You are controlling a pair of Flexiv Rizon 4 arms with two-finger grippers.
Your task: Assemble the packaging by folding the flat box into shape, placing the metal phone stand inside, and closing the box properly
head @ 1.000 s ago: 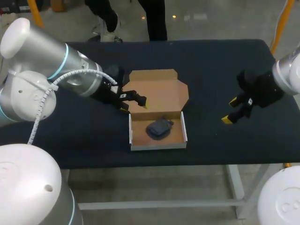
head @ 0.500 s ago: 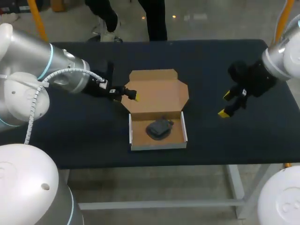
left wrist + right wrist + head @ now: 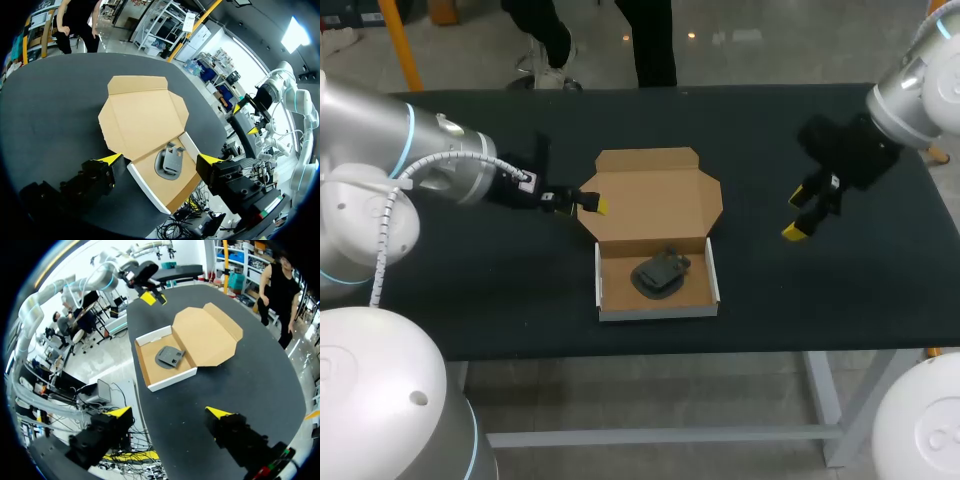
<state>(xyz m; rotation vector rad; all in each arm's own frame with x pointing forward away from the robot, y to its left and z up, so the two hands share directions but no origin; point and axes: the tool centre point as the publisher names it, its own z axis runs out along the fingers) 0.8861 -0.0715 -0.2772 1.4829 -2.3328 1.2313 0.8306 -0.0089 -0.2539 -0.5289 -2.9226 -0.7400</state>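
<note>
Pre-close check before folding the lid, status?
Left gripper open, empty, by the cardboard box lid's left edge. Right gripper open, empty, apart from the box. Phone stand in the tray, lid lying open. Nothing blocking the lid.

stand [image 3: 660, 274] in box [image 3: 658, 311] | lid [image 3: 655, 200] behind | left hand [image 3: 592, 203] beside lid, seemingly apart

Silver-white shells are worn by the left arm [image 3: 380, 150], strung with a white coiled cable [image 3: 392, 225], and the right arm [image 3: 910, 90]; the left tool [image 3: 592, 203] and right tool [image 3: 796, 215] are finished black, yellow-tipped.
</note>
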